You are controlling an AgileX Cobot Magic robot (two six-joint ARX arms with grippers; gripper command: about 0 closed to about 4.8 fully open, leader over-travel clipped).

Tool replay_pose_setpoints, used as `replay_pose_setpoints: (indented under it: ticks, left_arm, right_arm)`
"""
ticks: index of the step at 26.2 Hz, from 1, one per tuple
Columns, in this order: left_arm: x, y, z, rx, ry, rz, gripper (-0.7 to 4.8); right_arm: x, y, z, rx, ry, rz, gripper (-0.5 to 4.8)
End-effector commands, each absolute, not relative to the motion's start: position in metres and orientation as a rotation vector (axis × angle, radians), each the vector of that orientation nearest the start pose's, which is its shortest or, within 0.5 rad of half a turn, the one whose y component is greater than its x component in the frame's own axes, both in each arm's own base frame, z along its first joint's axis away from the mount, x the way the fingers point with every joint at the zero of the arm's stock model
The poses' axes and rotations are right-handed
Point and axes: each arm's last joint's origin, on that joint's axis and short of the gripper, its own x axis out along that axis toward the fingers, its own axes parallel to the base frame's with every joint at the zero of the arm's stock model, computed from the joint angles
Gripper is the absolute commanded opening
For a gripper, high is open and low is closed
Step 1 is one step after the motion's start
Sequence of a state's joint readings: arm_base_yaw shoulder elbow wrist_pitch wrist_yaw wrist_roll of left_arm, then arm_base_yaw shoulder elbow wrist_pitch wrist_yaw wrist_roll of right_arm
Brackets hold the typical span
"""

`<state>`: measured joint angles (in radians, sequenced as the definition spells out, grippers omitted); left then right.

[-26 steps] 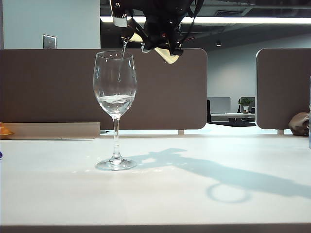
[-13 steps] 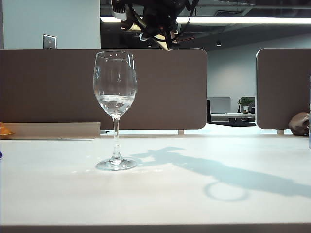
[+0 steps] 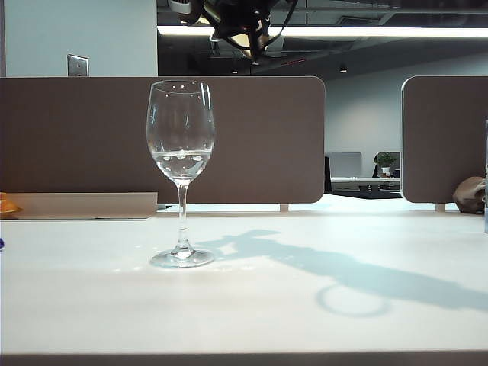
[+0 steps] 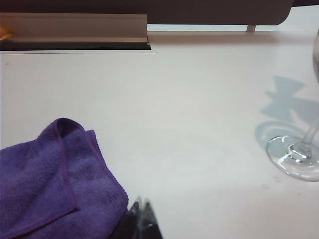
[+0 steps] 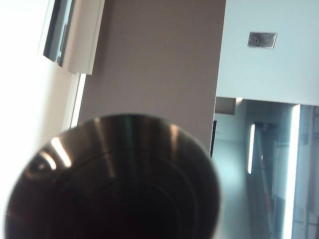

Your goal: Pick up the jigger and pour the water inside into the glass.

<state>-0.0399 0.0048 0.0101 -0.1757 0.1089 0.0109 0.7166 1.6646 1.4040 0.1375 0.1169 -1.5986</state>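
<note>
A: Office room, brown partition (image 3: pixel 252 137) at the far side, white counter (image 3: pixel 305 305) in front. Anything on it?

B: Glass (image 3: pixel 181 152) standing left of centre, foot on the counter. Purple cloth (image 4: pixel 50 184) near left, seen properly only in the left wrist view.

A: Arms?

B: Right gripper (image 3: pixel 238 23) high above the glass, a bit right of it, half cut off by the frame edge. A second ago it hung lower, with a thin stream running into the bowl. Now it has lifted and the stream is gone.

A: Jigger?

B: Jigger (image 5: pixel 114 184) fills the right wrist view, mouth towards the camera, looks empty. Fingers not visible there; narrow opening and the cup fixed before the camera, so I read them as clenched on it.

A: Left gripper?

B: Left gripper (image 4: pixel 142 219) low over the near counter beside the cloth, tips together, holding nothing.

A: Water?

B: Water (image 3: pixel 181 158) sits shallow in the bowl, a few bubbles, surface calmer than before. Pour looks done.
</note>
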Motion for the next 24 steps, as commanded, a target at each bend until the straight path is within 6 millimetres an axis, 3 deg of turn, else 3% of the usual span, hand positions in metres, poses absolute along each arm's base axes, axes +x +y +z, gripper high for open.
replay_pose_setpoints:
  ticks: [1,3,5,10,16,24]
  left_arm:
    - [0.096,-0.007,0.149,0.012,0.168,-0.152,-0.05]
    - [0.096,-0.007,0.149,0.012,0.168,-0.152,-0.05]
    - [0.096,-0.007,0.149,0.012,0.168,-0.152,-0.05]
    - [0.096,-0.007,0.149,0.012,0.167,-0.152,-0.05]
    - [0.096,-0.007,0.149,0.012,0.167,-0.153,-0.05]
    - [0.096,-0.007,0.149,0.012,0.167,-0.153,-0.05]
  right_arm:
    - [0.297,0.256,0.357,-1.579,-0.433,0.542,-0.02]
    - [0.297,0.255,0.357,-1.511,-0.400,0.536,-0.02]
    - [0.300,0.247,0.363,-1.175,-0.272,0.480,-0.02]
    - [0.293,0.214,0.368,-0.682,-0.125,0.458,-0.02]
    - [0.271,0.165,0.326,-0.455,-0.014,0.485,-0.02]
    - [0.260,0.119,0.267,-0.183,0.016,0.537,-0.02]
